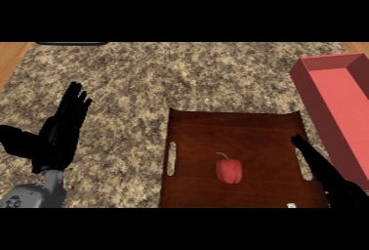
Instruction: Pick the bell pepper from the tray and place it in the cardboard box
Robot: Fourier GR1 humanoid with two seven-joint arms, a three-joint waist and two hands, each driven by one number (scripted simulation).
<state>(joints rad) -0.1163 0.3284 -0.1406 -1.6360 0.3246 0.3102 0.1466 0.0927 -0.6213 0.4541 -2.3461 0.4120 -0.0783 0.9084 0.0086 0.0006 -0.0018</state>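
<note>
Speckled beige-and-brown stone on the table [180, 73], grainy and matt to the eye, with a pale, smooth wood strip [10, 61] at the upper left edge. Dark brown wood for the tray [238, 132], with faint grain and a low sheen; smooth, slightly glossy red skin on the bell pepper [229, 171]; flat, matt salmon-red board on the cardboard box [338, 97]. Matt black, plastic-like finish on the left hand [59, 136] and right hand [324, 171], smooth grey casing on the left forearm [29, 195].

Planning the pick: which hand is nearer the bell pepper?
The right hand, over the right edge of the tray; the left hand rests off it, far left.
</note>
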